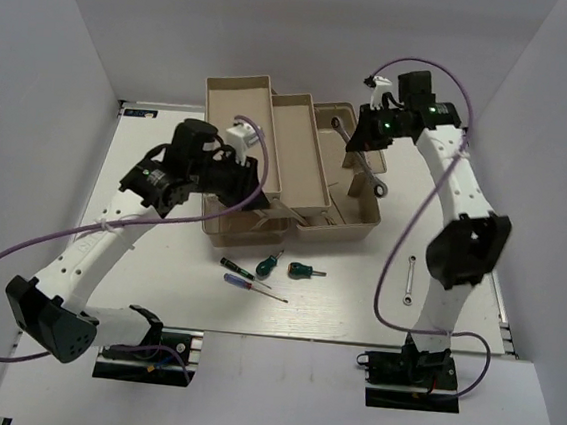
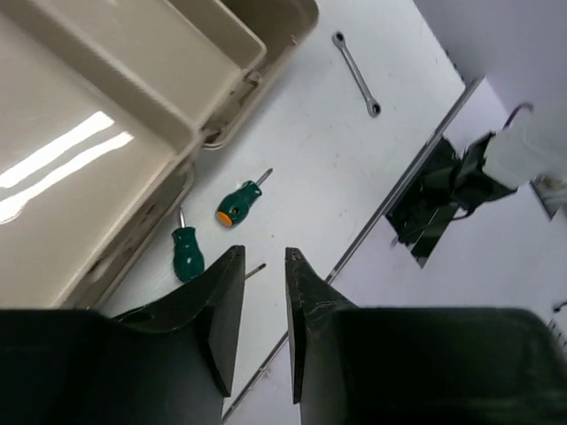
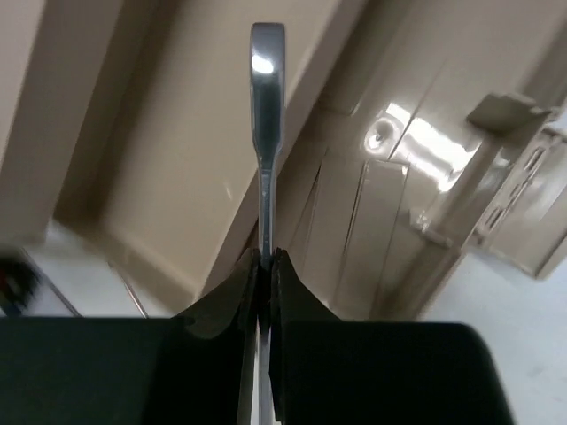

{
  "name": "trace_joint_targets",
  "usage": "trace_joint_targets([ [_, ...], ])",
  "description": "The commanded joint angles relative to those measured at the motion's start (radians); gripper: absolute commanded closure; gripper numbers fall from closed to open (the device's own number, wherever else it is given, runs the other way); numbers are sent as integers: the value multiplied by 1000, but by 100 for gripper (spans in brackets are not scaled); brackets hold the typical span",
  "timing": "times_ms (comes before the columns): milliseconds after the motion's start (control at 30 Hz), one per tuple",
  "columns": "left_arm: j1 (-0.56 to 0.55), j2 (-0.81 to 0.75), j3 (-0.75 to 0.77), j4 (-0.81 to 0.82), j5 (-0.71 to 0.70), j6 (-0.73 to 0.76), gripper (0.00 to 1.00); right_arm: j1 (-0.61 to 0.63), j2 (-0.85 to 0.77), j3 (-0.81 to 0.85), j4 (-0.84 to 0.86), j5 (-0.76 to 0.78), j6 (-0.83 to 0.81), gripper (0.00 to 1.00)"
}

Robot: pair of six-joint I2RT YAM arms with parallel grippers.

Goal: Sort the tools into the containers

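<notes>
Top external view, looking down: right gripper (image 1: 362, 145) above the back of the open tan toolbox (image 1: 342, 233), clamped on the long silver wrench (image 1: 373, 174) partway along its shank, with the wrench slanting down over the base compartment. Right wrist view: fingers pressed tight against the flat shank, one wrench end sticking out past the tips, ribbed beige compartment floor beneath. Left wrist view: left gripper (image 2: 263, 257) slightly spread and holding nothing, hovering over the white table (image 1: 335, 308) just beside the toolbox's near-left corner and the two raised beige trays (image 1: 235, 107). Lying in front of the toolbox, close together: green screwdriver (image 1: 266, 265), stubby green screwdriver (image 1: 305, 270), black-handled screwdriver (image 1: 234, 265), blue-handled screwdriver (image 1: 240, 280). Well apart to the right, near the right arm: short silver wrench (image 1: 409, 281). Likely step in hand: setting the long wrench into the base compartment. For a clean placement, turn the wrench along the compartment's long side, since probably too long to lie crosswise. Lower until the free end touches the floor, then tip flat before releasing, to avoid a drop and bounce. Keep clear of the tray hinges and the compartment walls. Spread the fingers only a little, then lift straight up. Hold the left arm back meanwhile.
</notes>
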Motion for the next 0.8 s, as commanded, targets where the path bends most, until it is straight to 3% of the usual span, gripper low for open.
trace_joint_targets([
  [0, -91, 21, 41, -33, -85, 81, 64, -3, 181, 266, -63, 123, 382, 100],
  [100, -186, 51, 41, -42, -185, 91, 58, -3, 309, 349, -119, 143, 433, 100],
  [233, -284, 93, 32, -52, -243, 91, 49, 3, 343, 290, -105, 134, 398, 97],
  [267, -323, 116, 32, -52, -264, 91, 48, 10, 337, 250, -105, 118, 369, 74],
  [400, -390, 157, 23, -29, -300, 79, 44, 7, 309, 210, -90, 94, 326, 43],
  [567, -433, 191, 2, 11, -332, 79, 35, -7, 193, 176, -83, 77, 242, 40],
  [633, -446, 203, -8, 22, -346, 91, 35, -10, 133, 149, -93, 119, 197, 50],
  [700, -456, 213, -32, 34, -355, 104, 35, -39, 49, 55, -85, 207, 180, 78],
  [733, -456, 213, -32, 46, -364, 104, 37, -47, -16, 20, -79, 262, 171, 100],
  [767, -456, 222, -49, 63, -364, 113, 42, -73, -77, -102, -67, 319, 151, 100],
])
